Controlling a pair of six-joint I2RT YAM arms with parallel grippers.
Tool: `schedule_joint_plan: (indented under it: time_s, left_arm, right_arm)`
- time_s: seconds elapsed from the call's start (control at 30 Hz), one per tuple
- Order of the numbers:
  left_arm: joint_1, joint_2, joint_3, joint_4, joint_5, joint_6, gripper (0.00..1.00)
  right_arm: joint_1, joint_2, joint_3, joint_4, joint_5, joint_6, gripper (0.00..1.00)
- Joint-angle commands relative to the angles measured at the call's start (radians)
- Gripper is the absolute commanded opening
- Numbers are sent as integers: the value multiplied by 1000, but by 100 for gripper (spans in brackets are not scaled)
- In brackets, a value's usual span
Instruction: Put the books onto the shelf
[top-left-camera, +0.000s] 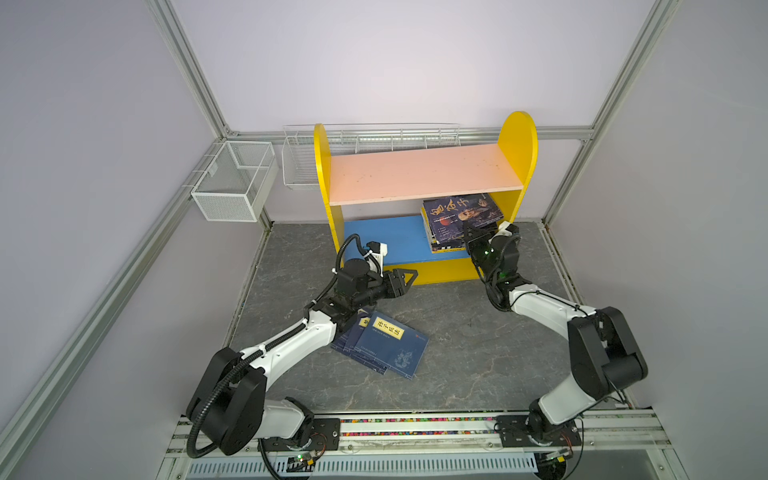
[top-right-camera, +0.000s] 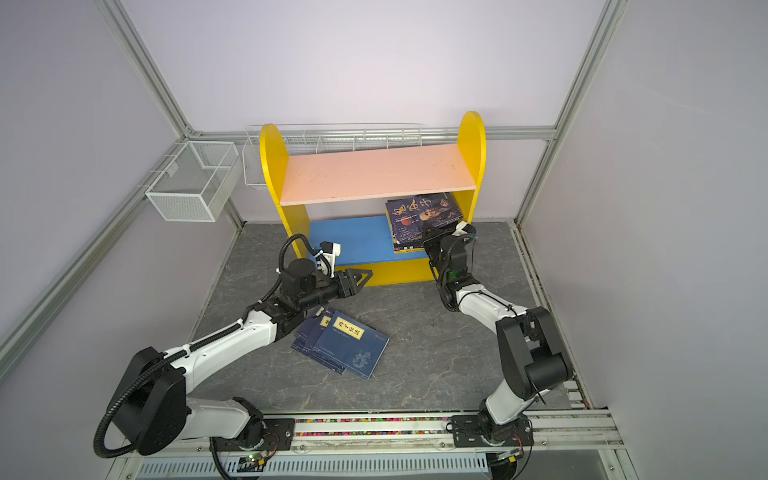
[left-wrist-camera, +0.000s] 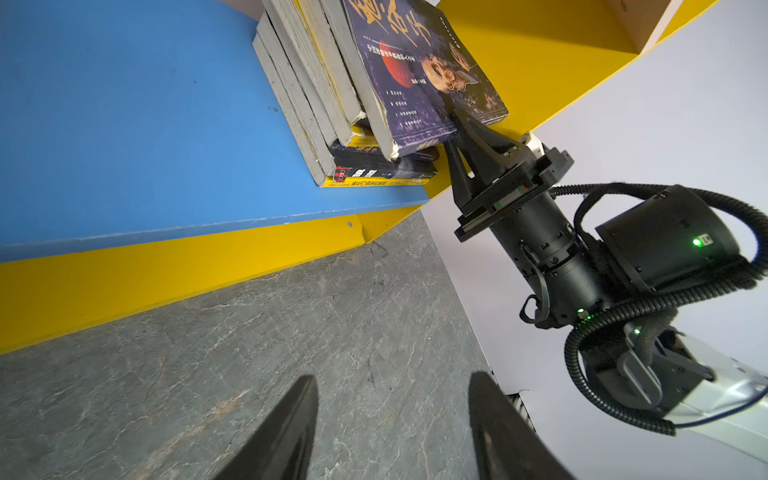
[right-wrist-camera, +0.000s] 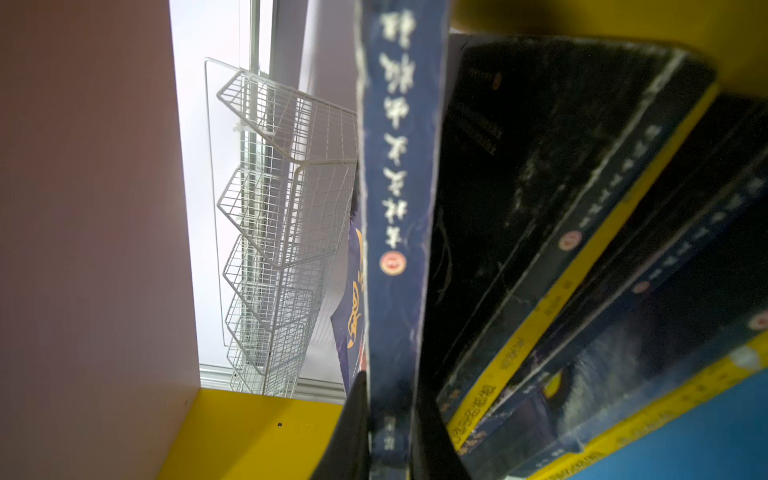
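Purple book (top-left-camera: 459, 212) pinched at its spine by right gripper (top-left-camera: 471, 235), tilted over stacked books (top-left-camera: 442, 246) at right end of shelf's (top-left-camera: 517, 141) blue board (top-left-camera: 386, 239). Left gripper (top-left-camera: 409, 276) spread, empty. Navy books (top-left-camera: 388, 347) lie on grey floor (top-left-camera: 478, 340).

**Walls:** pale lilac matte panels, softly and evenly lit: far wall (top-left-camera: 374, 62), left wall (top-left-camera: 83, 166), right wall (top-left-camera: 685, 208).
**Frame:** aluminium profile posts (top-left-camera: 189, 70) rising at both far corners; horizontal rail (top-left-camera: 557, 133) along the far wall.
**Bench** (top-left-camera: 457, 353)**:** grey marbled stone-look top.
**Fittings:** white mesh box basket (top-left-camera: 232, 180) on the left frame; long white wire basket (top-left-camera: 297, 166) along the far wall.
**Near edge:** aluminium mounting track (top-left-camera: 415, 432); slotted grey cable duct (top-left-camera: 374, 465).
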Motion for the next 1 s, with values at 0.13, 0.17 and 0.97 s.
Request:
schedule_joint_plan:
  time_s: [0.13,0.17,0.97]
  left_arm:
    - [1,4,-14,21,7,-6,58]
    - [1,7,-15,24,9,-7,58]
    - [1,27,-16,66,27,-48,59]
  right_arm:
    - [-1,30,65,77,48,50,13]
    - [-1,33,69,77,52,55,14]
    - [37,-120,194,-647,92,-175,70]
